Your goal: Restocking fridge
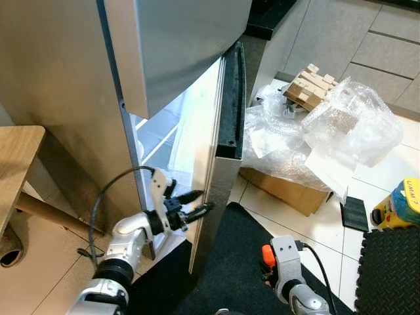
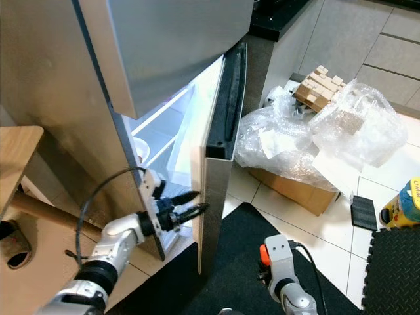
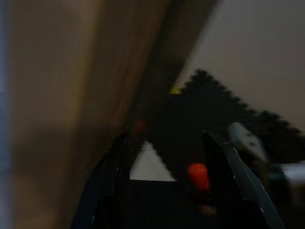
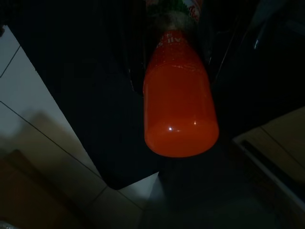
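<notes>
Left gripper [image 2: 194, 205], fingers spread at the door [image 2: 213, 177] edge's 9 o'clock, pulls it wider; right gripper [image 4: 174, 62] fingers clamp the bottle [image 4: 180, 112], ready for shelving.

Left gripper [image 1: 199, 203] parted, extended forward

White tiled floor [image 1: 289, 220] here. A black mat [image 1: 236, 262] lies on it. A cardboard box [image 1: 285, 190] sits beside the mat.
</notes>
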